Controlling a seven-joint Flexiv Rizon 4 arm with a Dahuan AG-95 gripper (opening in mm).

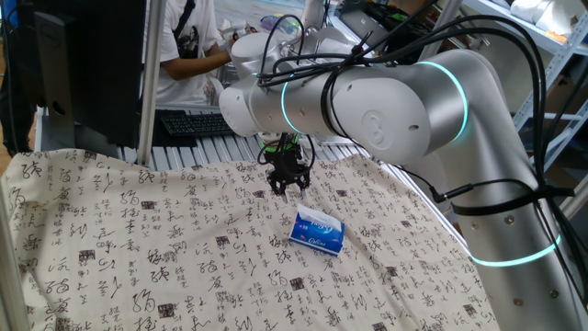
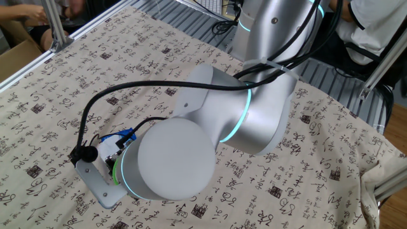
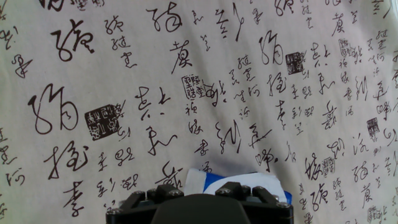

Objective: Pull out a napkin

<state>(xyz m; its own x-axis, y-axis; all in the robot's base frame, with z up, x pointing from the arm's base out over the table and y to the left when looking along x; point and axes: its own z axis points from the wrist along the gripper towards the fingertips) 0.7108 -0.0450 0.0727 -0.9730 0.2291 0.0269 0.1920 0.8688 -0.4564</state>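
One fixed view: jaws (image 1: 288, 188) hang empty above tissue pack (image 1: 316, 231).

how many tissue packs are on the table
1. The blue-and-white tissue pack lies on the calligraphy-print cloth, just in front of the claw. The arm hides part of the table in the other fixed view.

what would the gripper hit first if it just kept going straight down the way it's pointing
Most likely the calligraphy-print tablecloth, just beside the blue-and-white tissue pack. The gripper points down, and the hand view shows mostly cloth ahead with the pack only at the bottom edge. Depth is unclear, so it might clip the pack.
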